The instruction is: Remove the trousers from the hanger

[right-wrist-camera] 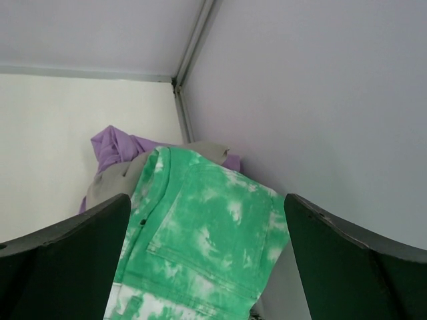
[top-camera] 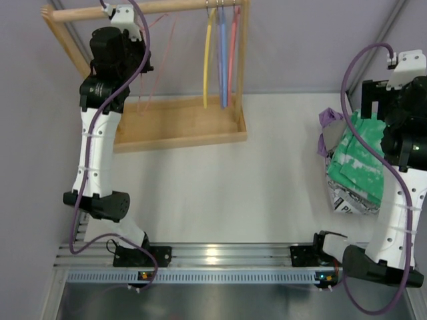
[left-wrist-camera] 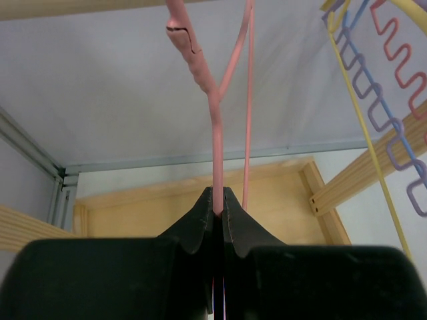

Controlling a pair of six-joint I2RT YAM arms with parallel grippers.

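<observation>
The green trousers point(top-camera: 360, 159) with pale white speckles lie on top of a heap of clothes at the right side of the table, off the hanger. In the right wrist view the trousers point(right-wrist-camera: 200, 247) spread just below my right gripper point(right-wrist-camera: 207, 200), which is open wide with nothing between its fingers. The thin pink hanger point(top-camera: 160, 50) hangs bare from the wooden rail at the back left. My left gripper point(left-wrist-camera: 219, 195) is shut on the hanger's shoulder wire, whose hook rises to the rail above.
The wooden rack point(top-camera: 180, 130) has a tray base and side posts. Yellow, blue and red hangers point(top-camera: 221, 53) hang to the right of the pink one. Grey and purple clothes point(top-camera: 331, 125) and a black-and-white printed cloth point(top-camera: 347, 200) lie under the trousers, close to the right wall.
</observation>
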